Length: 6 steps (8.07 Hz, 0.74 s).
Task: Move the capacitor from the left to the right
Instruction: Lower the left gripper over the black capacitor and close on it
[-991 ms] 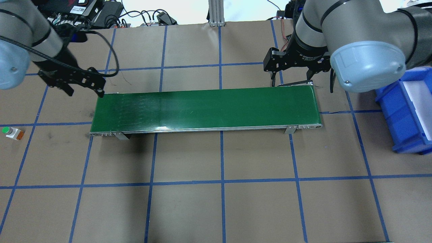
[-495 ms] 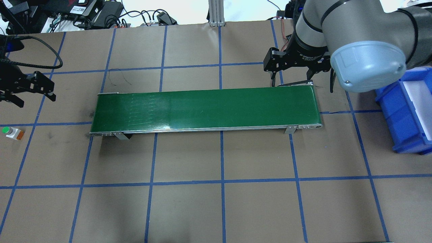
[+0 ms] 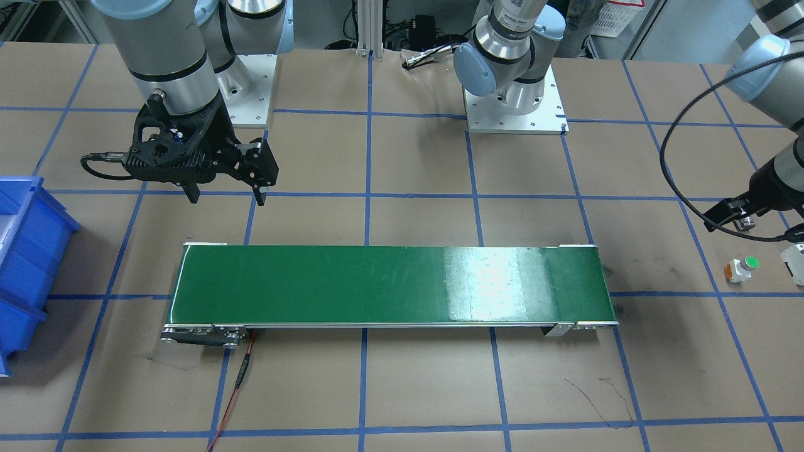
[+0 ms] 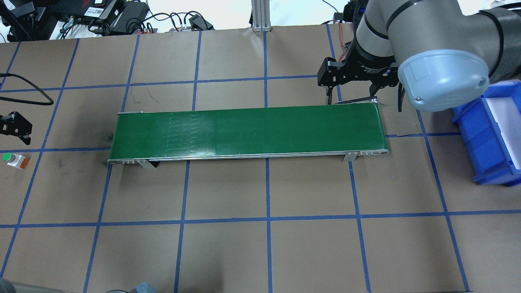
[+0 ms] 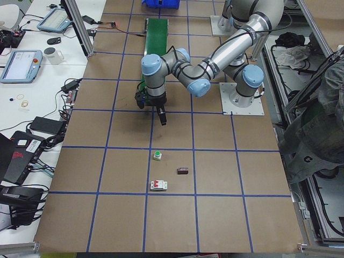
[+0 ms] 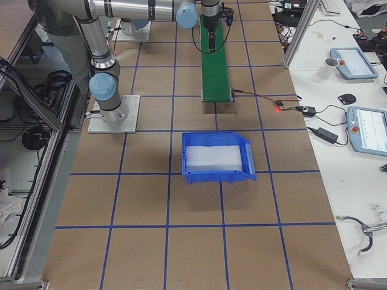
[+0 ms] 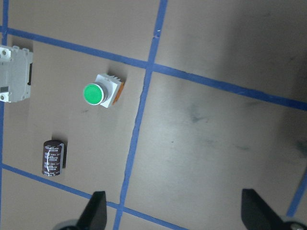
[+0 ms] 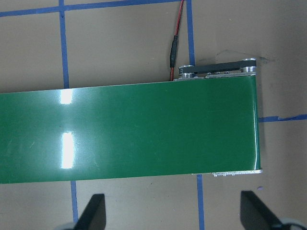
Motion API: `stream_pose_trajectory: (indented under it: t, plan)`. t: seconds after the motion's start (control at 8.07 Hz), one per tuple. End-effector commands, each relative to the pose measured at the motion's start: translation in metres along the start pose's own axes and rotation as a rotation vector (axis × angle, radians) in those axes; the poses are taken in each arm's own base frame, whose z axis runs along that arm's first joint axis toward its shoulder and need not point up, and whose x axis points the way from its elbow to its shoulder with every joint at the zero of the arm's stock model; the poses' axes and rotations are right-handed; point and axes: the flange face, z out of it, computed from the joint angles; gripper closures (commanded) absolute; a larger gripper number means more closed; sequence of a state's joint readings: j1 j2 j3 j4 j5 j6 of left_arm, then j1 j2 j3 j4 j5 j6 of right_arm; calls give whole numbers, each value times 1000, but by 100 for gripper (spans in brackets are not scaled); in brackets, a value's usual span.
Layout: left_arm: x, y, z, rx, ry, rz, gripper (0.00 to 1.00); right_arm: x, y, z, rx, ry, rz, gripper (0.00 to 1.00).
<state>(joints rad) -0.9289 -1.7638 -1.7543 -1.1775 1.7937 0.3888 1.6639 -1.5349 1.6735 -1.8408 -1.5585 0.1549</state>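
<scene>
Capacitor [image 7: 53, 157]: stubby dark grey-striped cylinder, lying far left near green-capped white button [image 7: 103, 93]; outside overhead view.
Left gripper [image 7: 175, 215]: jaws spread, empty; mostly cut off overhead.
Right gripper [image 8: 175, 215]: jaws spread, empty, beside green belt [image 8: 144, 129].

One capacitor [image 7: 52, 157], one button [image 7: 103, 91], one white component [image 7: 14, 74], one conveyor [image 4: 248, 132], one bin [image 6: 214, 176], one left pincer [image 7: 173, 206], one right pincer [image 3: 227, 199]

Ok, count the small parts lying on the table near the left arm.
3: the green-capped button beside a tape line, the capacitor below-left of it in the left wrist view, the white boxy component at that view's left edge. None looks hidden.
</scene>
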Motion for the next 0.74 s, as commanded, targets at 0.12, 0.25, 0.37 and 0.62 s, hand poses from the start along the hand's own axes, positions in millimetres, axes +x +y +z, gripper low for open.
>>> stream_pose_trajectory:
  t: [0.12,0.25,0.37,0.62]
  plan:
    - [-106,-2,84,-38,-9,103,0,0,0,0,1,0,-1,0]
    - [-126,2,99,-58,-19,177,0,0,0,0,1,0,-1,0]
    - [-134,8,103,-113,-62,261,0,0,0,0,1,0,-1,0]
    - [-134,8,113,-121,-47,275,0,0,0,0,1,0,-1,0]
